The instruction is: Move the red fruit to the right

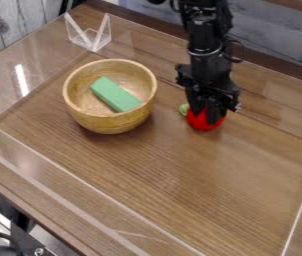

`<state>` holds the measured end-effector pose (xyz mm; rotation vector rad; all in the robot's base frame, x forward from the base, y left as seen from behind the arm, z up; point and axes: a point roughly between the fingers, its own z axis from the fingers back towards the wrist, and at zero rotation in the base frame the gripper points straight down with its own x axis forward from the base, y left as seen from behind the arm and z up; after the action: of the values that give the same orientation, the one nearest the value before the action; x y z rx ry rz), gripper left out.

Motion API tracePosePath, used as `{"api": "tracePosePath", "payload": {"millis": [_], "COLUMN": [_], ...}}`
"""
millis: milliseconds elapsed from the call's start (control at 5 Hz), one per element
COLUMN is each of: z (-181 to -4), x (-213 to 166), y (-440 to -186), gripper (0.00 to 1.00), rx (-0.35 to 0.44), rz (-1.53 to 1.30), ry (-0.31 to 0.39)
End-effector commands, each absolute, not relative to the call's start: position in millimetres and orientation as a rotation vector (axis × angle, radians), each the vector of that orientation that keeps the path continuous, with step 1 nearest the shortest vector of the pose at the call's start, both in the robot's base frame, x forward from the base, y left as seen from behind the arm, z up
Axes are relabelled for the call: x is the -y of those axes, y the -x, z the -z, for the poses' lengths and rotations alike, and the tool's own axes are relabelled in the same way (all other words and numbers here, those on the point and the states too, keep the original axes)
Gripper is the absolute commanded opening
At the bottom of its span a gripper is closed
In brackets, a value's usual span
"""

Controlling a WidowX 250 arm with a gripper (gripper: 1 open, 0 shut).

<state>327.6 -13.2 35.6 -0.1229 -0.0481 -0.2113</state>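
Observation:
The red fruit rests on the wooden table right of the wooden bowl, with a small green leaf bit on its left side. My gripper points straight down over the fruit. Its black fingers are close together over the fruit, hiding the top. The fruit's lower half shows below the fingertips, down at the tabletop.
A wooden bowl holding a flat green block stands to the left of the fruit. A clear plastic stand sits at the back left. Low transparent walls edge the table.

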Motion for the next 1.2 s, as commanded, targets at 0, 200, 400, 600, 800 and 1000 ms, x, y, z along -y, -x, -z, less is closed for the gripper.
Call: {"api": "tracePosePath", "payload": {"millis": [0, 200, 400, 600, 800, 1000], "z": [-52.5, -53.4, -56.2, -59.5, -62.5, -73.4], "x": [1.8, 1.0, -1.6, -4.1, -6.4, -5.0], "y": [-335.5, -335.2, -335.1, -335.0, -335.0, -335.2], "gripper": [1.00, 1.00, 1.00, 1.00, 1.00, 1.00], "rx": [0.097, 0.097, 0.093, 0.090, 0.088, 0.101], "rz": [0.173, 0.150, 0.195, 0.240, 0.285, 0.267], "ry": [0.104, 0.103, 0.105, 0.106, 0.107, 0.108]}}
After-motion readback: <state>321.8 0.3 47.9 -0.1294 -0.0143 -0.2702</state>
